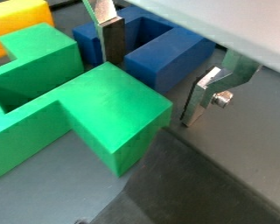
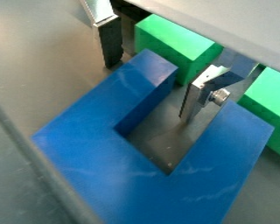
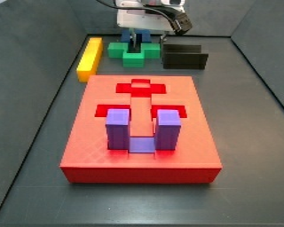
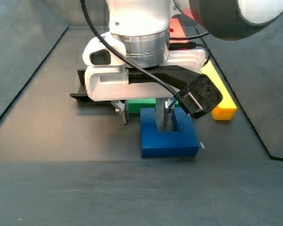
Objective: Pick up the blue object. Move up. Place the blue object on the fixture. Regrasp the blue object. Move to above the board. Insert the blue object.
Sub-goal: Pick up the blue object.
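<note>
Straddling one prong of the blue object (image 2: 143, 131) beside the green block (image 1: 73, 105), the end effector (image 2: 154, 74) stands apart, so picking up seems underway; closing comes next.

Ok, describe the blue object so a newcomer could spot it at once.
Look beyond the big red board to the far pieces under the tool. The blue object lies there beside the green block. It is dark blue and U-shaped, unlike the lighter purple block seated in the board.
</note>
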Motion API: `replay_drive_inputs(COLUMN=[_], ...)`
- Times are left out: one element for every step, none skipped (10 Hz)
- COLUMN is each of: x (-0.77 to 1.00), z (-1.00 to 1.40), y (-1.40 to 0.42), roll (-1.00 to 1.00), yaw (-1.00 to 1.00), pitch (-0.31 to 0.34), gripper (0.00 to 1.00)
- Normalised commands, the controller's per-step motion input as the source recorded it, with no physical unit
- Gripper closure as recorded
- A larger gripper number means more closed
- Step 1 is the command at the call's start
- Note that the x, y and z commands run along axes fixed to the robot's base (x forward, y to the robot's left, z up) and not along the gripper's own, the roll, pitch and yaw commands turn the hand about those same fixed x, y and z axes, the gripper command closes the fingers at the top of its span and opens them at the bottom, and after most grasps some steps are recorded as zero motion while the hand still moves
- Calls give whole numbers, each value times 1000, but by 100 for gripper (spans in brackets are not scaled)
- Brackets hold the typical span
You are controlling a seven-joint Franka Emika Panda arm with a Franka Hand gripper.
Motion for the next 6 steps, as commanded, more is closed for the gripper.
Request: replay_drive_inputs(x=[0,0,0,0,0,0], z=[0,0,0,0,0,0], y=[0,0,0,0,0,0], roll=[0,0,0,0,0,0], yaw=[0,0,0,0,0,0], pitch=[0,0,0,0,0,0], gripper=[100,100,100,100,100,100])
